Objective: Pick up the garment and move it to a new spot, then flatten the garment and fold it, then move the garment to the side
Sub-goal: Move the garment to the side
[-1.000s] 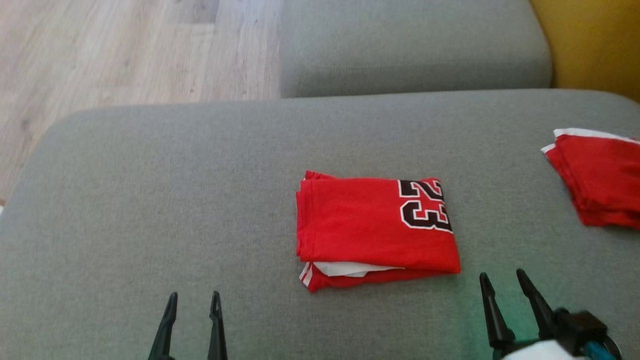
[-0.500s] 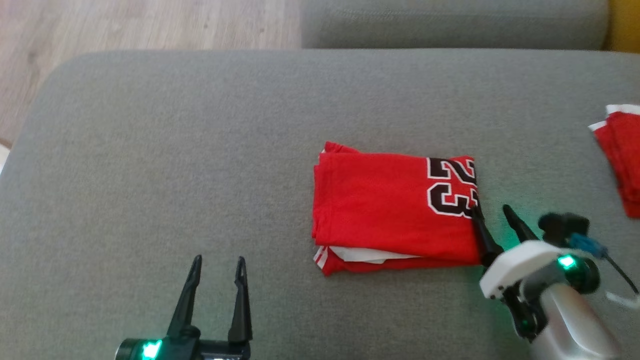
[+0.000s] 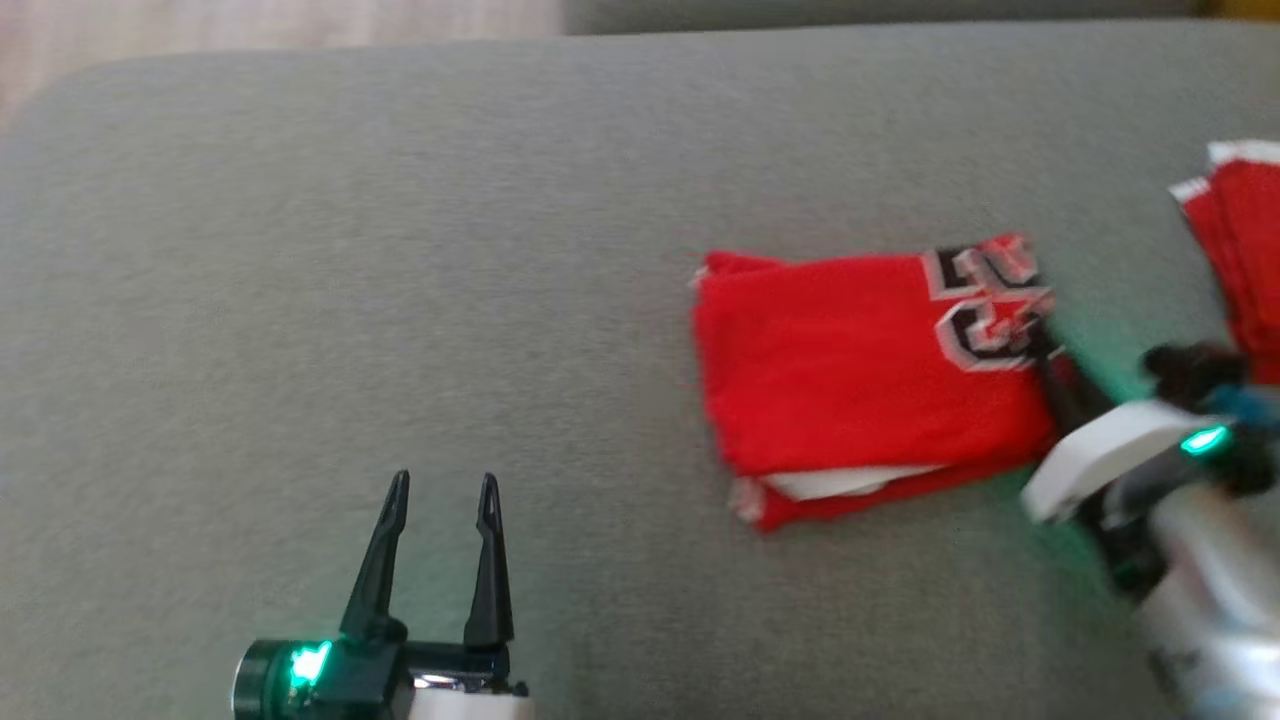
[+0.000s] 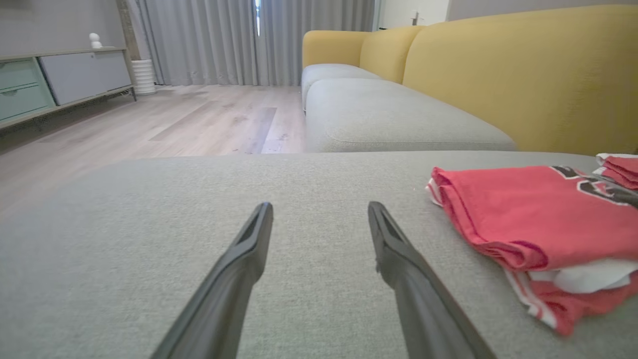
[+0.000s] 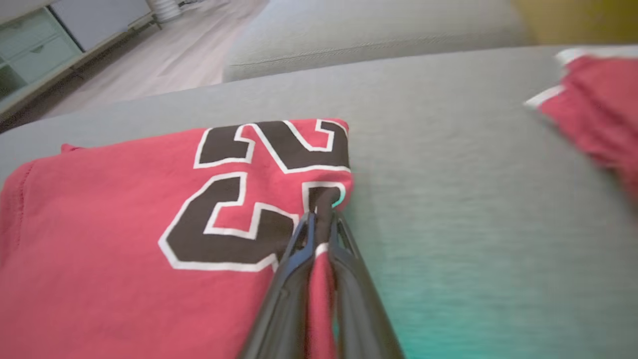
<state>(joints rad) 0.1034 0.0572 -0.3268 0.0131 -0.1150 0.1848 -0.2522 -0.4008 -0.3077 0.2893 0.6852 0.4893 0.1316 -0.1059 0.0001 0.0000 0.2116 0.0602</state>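
Observation:
The garment (image 3: 860, 370) is a folded red jersey with a black and white 23, lying on the grey cushion (image 3: 400, 250). It also shows at the right in the left wrist view, garment (image 4: 528, 214). My right gripper (image 3: 1045, 350) is shut on the jersey's right edge beside the number; in the right wrist view the gripper (image 5: 321, 222) pinches a fold of red cloth (image 5: 149, 239). My left gripper (image 3: 440, 500) stands open over bare cushion to the jersey's left, holding nothing, its fingers (image 4: 249, 249) spread apart.
A second folded red and white garment (image 3: 1240, 240) lies at the cushion's right edge. Another grey cushion (image 4: 389, 114) and a yellow sofa back (image 4: 523, 70) lie beyond. Wooden floor (image 4: 149, 124) is off the cushion's far left side.
My right gripper has reached the jersey's right edge and shut on it, rumpling the number corner. The head camera has tilted and shifted. The left gripper stays open.

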